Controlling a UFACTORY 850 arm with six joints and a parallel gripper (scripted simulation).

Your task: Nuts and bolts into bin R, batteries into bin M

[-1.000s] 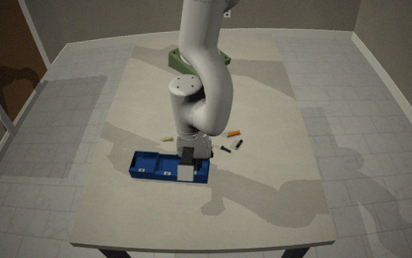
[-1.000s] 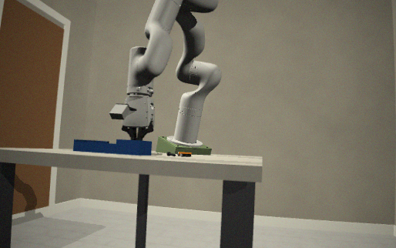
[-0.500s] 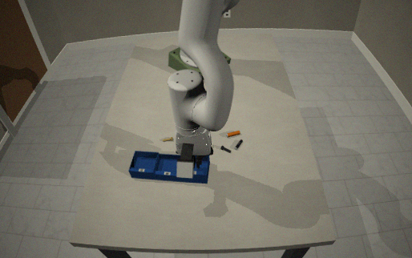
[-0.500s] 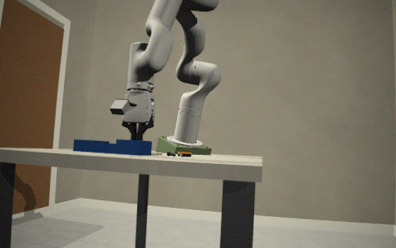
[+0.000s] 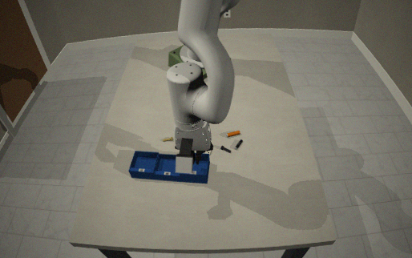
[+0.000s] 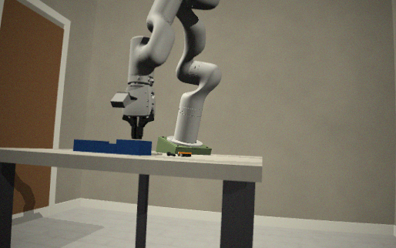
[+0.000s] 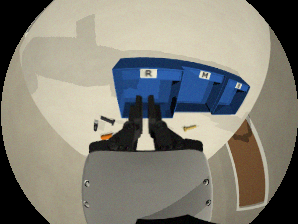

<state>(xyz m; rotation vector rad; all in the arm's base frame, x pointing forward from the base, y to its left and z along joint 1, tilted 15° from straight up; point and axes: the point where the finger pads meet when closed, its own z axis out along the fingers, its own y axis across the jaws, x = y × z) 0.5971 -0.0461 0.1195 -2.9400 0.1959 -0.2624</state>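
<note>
My gripper (image 5: 195, 159) (image 6: 136, 135) (image 7: 145, 103) is slightly open and hangs just above the right-end compartment of the blue three-compartment bin (image 5: 160, 175) (image 6: 96, 146) (image 7: 200, 92). I see nothing between the fingers. The bin's labels include R and M. An orange battery (image 5: 233, 133) (image 7: 107, 136), a black battery (image 5: 239, 143) and a small black bolt (image 5: 225, 149) lie on the table to the right of the bin. A small brass-coloured piece (image 5: 167, 139) (image 7: 189, 127) lies behind the bin on the left side.
The arm's green base (image 5: 174, 56) (image 6: 185, 148) stands at the far end of the table. The bin sits near the table's middle. A brown door is off to the left of the room.
</note>
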